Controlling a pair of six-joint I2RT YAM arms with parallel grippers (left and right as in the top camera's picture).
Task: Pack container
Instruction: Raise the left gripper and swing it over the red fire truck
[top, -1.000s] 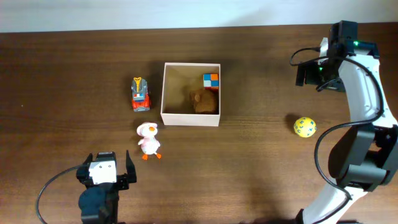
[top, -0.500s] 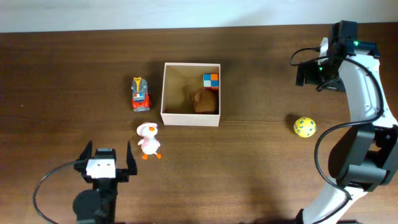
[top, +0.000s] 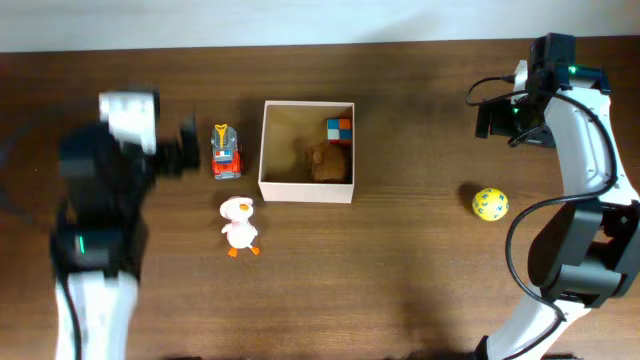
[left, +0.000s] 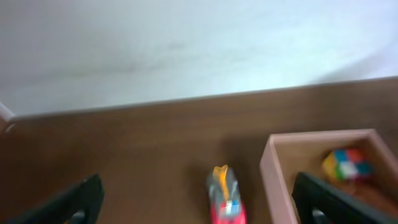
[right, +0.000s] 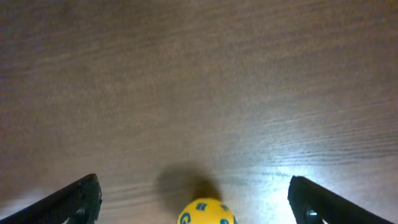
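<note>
The container is a square white-walled box with a tan inside at the table's middle. It holds a coloured cube and a brown plush toy. A red toy truck lies just left of it and shows in the left wrist view. A white duck lies in front of the box. A yellow ball lies at the right and shows in the right wrist view. My left gripper is open, blurred, left of the truck. My right gripper is open and raised behind the ball.
The container wall and the cube show at the right of the left wrist view. A pale wall runs behind the table's back edge. Bare wood lies between the container and the ball.
My left arm has swung up fast from the front left of the table to beside the toy truck, and is blurred. The right arm and all toys have not moved.
</note>
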